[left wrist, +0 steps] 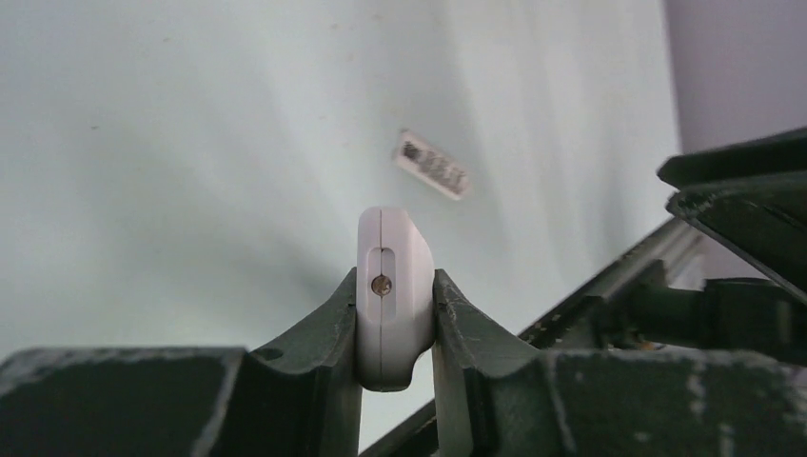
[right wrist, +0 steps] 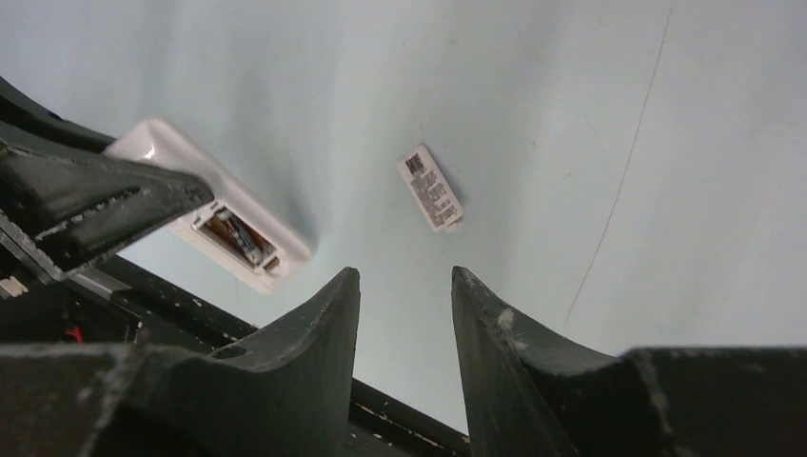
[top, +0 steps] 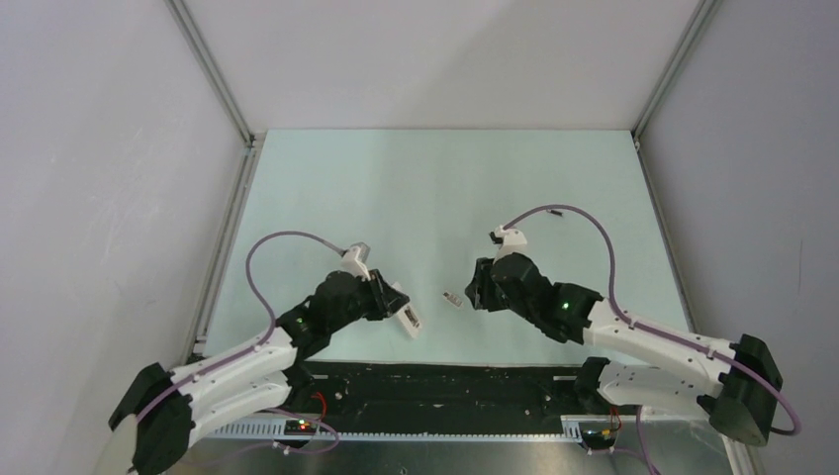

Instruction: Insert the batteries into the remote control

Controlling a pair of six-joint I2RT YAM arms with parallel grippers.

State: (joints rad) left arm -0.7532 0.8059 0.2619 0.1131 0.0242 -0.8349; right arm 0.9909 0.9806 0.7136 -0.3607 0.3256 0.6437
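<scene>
Though dim, batteries (right wrist: 240, 236) in the remote control (right wrist: 228, 186); left end effector (left wrist: 395, 278) clamped round it; right end effector (right wrist: 404, 278) apart

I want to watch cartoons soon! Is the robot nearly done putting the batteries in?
Nearly. Done: dark batteries show inside the remote control's open recess, though I cannot tell if both are in. In hand: the left gripper clamps the remote control; the right gripper is open and empty. To do: the cover plate lies on the table, not fitted.

Top view high, far; wrists low, close; share remote control (top: 408, 319).
</scene>
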